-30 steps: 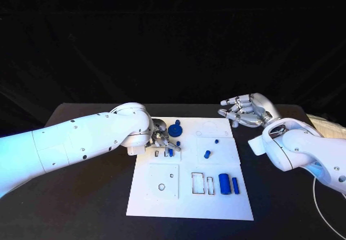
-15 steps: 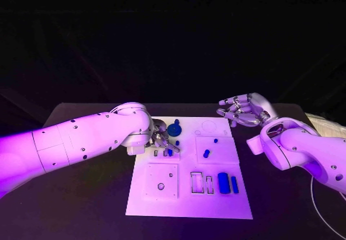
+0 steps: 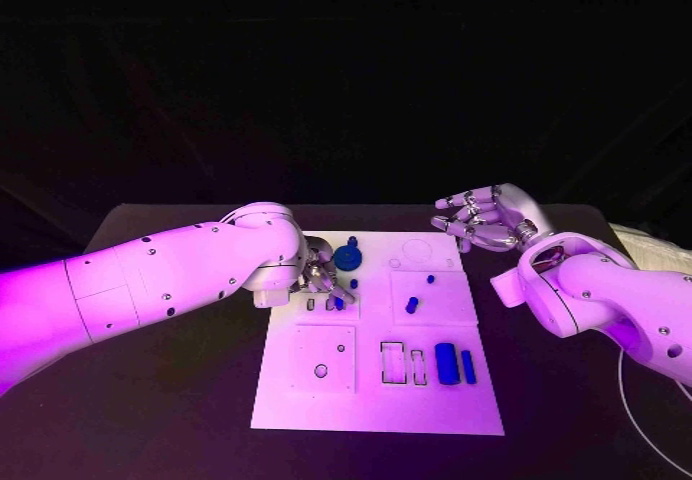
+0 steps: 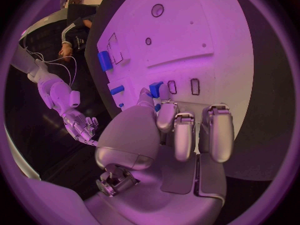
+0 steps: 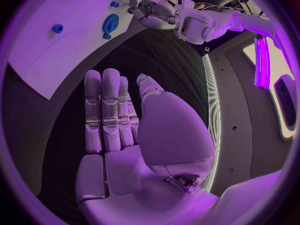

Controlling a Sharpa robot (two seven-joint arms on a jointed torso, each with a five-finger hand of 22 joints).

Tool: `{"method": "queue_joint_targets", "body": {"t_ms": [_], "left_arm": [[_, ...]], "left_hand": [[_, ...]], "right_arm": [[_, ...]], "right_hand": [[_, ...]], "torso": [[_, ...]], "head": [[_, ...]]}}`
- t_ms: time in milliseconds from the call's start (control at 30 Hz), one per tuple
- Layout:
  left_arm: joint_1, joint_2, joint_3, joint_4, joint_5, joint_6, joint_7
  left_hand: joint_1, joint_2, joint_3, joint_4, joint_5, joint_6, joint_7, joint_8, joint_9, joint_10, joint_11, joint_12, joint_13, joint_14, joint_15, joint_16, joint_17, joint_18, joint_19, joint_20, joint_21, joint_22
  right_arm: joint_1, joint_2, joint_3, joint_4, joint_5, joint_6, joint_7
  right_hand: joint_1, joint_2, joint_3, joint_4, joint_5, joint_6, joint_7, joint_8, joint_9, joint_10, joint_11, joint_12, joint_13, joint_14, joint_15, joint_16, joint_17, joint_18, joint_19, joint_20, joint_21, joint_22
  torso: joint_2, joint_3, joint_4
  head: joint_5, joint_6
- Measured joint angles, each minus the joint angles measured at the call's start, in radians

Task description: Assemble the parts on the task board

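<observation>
White and flat, the task board (image 3: 378,390) lies mid-bench, blue parts (image 3: 444,364) scattered across it. My left hand (image 3: 320,281) sits on its far-left corner, fingers (image 4: 185,135) curled down beside a small blue part (image 4: 155,89); whether they grip it I cannot tell. My right hand (image 3: 485,220) hovers beyond the far-right corner, fingers (image 5: 103,110) straight and holding nothing.

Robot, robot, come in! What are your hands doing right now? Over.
Left hand low over the task board, fingertips at a small blue part, grip unclear. Right hand open, off the board's far corner. Nothing in the way.
</observation>
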Motion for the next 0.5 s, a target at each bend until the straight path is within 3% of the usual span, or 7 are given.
{"method": "queue_joint_targets", "body": {"t_ms": [67,200,233,333,433,500], "left_arm": [[0.001,0.000,0.001,0.000,0.000,0.000,0.000],[0.003,0.000,0.004,0.001,0.001,-0.001,0.002],[0.004,0.000,0.004,0.001,0.002,-0.002,0.002],[0.004,-0.002,0.004,0.003,0.005,-0.006,0.002],[0.002,-0.009,0.003,0.008,0.015,-0.014,0.003],[0.001,-0.016,0.002,0.013,0.023,-0.021,0.003]], "left_hand": [[0.026,0.002,0.028,-0.022,-0.003,-0.008,-0.001,0.000,0.002,0.000,0.000,0.000,-0.001,0.002,-0.002,0.000,0.000,0.000,-0.002,-0.005,0.000,0.000],[0.055,-0.023,0.114,-0.073,-0.002,-0.031,0.002,-0.019,0.002,-0.007,-0.007,-0.009,-0.011,0.001,-0.008,0.000,0.000,0.000,0.001,-0.009,0.000,0.000],[0.062,-0.030,0.126,-0.070,0.003,-0.034,0.002,-0.022,0.001,-0.007,-0.007,-0.013,-0.012,0.002,-0.009,0.000,0.000,0.000,0.001,-0.009,0.000,0.000],[0.076,-0.044,0.183,-0.035,0.006,-0.039,0.008,-0.030,0.007,-0.007,-0.007,-0.020,-0.020,0.002,-0.009,0.000,0.000,0.000,0.001,-0.009,0.000,0.000],[0.083,-0.057,0.263,0.045,0.006,-0.044,0.010,-0.036,0.024,-0.009,-0.006,-0.028,-0.024,0.002,-0.009,0.000,0.000,0.000,0.001,-0.009,0.000,0.000],[0.066,-0.082,0.311,0.080,0.006,-0.040,0.013,-0.038,0.033,-0.009,-0.006,-0.032,-0.025,-0.001,-0.005,0.000,0.000,0.000,0.001,-0.009,0.000,0.000]], "right_arm": [[0.000,0.000,0.000,0.000,0.000,0.001,0.000],[-0.001,0.001,0.000,-0.001,0.000,0.002,0.000],[-0.001,0.001,0.000,-0.001,0.001,0.003,0.000],[-0.002,0.002,0.000,-0.003,0.001,0.004,0.000],[-0.004,0.004,0.000,-0.005,0.001,0.006,0.000],[-0.006,0.005,0.000,-0.006,0.001,0.007,0.000]], "right_hand": [[0.000,0.000,0.000,0.000,0.003,0.000,0.000,0.000,0.000,0.000,0.000,0.000,-0.001,0.000,0.000,-0.001,0.000,0.000,0.000,0.000,0.000,0.000],[0.004,0.004,0.000,0.000,0.003,0.000,0.000,0.000,0.000,0.000,0.000,0.000,-0.002,0.000,0.000,-0.001,0.000,0.000,0.000,0.000,0.000,-0.002],[0.004,0.004,0.000,0.000,0.003,0.000,0.000,0.000,0.000,0.000,0.000,0.000,-0.002,0.000,0.000,-0.001,0.000,0.000,0.000,0.000,0.000,-0.002],[0.004,0.004,-0.003,-0.003,0.003,0.000,0.000,0.000,0.000,0.000,0.000,0.000,-0.002,0.000,0.000,-0.001,0.000,0.000,0.000,0.000,0.000,-0.002],[0.004,0.004,-0.003,-0.003,0.003,0.000,0.000,0.000,0.000,0.000,0.000,0.000,-0.002,0.000,0.000,-0.004,0.000,0.000,0.000,0.000,-0.004,-0.002],[0.004,0.004,-0.003,-0.003,0.003,0.000,0.000,0.000,0.000,0.000,0.000,0.000,-0.003,0.000,0.000,-0.005,0.000,0.000,0.000,0.000,-0.004,-0.003]], "torso": [[0.000,0.0004,0.0002],[0.000,0.0004,0.0002],[0.000,0.0004,0.0003],[0.000,0.0004,0.0003],[0.000,0.0008,0.0004],[0.000,0.0010,0.0005]], "head": [[0.000,-0.001],[-0.001,-0.002],[-0.001,-0.002],[-0.002,-0.003],[-0.002,-0.003],[-0.002,-0.003]]}}
